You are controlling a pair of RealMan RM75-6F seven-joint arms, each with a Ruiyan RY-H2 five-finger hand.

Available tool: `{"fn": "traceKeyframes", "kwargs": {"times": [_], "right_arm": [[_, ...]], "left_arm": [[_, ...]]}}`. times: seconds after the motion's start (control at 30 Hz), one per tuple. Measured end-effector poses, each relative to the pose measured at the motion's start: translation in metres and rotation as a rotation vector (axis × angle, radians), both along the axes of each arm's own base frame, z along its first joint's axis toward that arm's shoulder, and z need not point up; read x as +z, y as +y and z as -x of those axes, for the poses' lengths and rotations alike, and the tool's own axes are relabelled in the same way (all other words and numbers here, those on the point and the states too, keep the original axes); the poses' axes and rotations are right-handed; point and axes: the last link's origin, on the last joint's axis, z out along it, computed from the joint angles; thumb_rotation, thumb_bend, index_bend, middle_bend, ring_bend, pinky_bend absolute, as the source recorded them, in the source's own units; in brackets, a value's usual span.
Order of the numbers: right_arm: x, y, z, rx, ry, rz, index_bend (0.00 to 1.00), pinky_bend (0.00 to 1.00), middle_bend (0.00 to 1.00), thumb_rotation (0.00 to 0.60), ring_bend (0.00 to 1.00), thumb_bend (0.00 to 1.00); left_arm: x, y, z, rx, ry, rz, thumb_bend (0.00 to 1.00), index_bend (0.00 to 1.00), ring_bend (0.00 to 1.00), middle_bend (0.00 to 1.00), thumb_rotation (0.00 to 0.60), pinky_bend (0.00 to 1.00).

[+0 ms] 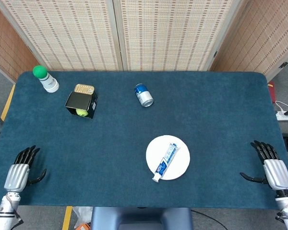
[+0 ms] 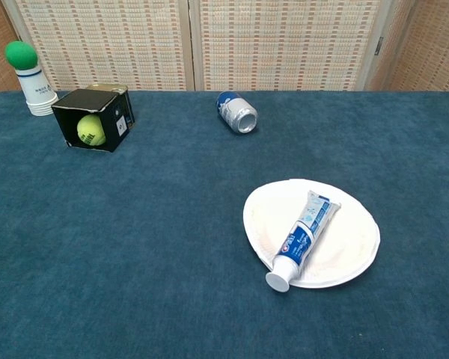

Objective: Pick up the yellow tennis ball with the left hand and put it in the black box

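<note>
From the head view my left hand (image 1: 17, 176) and right hand (image 1: 274, 170) rest empty, fingers apart, at the surface's near corners, and from the chest view the yellow tennis ball (image 2: 90, 129) sits inside the sideways black box (image 2: 95, 118), where a nudge could roll it out.

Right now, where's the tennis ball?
The tennis ball sits inside the black box lying on its side at the far left of the table, beside the white cup topped with a green ball.
</note>
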Motion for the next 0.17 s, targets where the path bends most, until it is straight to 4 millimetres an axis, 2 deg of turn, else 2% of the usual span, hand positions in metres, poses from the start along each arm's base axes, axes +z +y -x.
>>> {"fn": "traceKeyframes", "kwargs": {"times": [0.07, 0.17], "right_arm": [[-0.0013, -0.0011, -0.0012, 0.007, 0.005, -0.008, 0.1, 0.0, 0.05, 0.6, 0.0, 0.0], [-0.0017, -0.0019, -0.0026, 0.013, 0.007, -0.01, 0.1, 0.0, 0.05, 0.6, 0.0, 0.0]], "left_arm": [[0.0001, -0.0091, 0.0025, 0.01, 0.009, 0.001, 0.33, 0.11, 0.0, 0.03, 0.216, 0.03], [0.0014, -0.0126, 0.004, 0.015, 0.015, -0.007, 0.33, 0.11, 0.0, 0.04, 0.216, 0.03]]}}
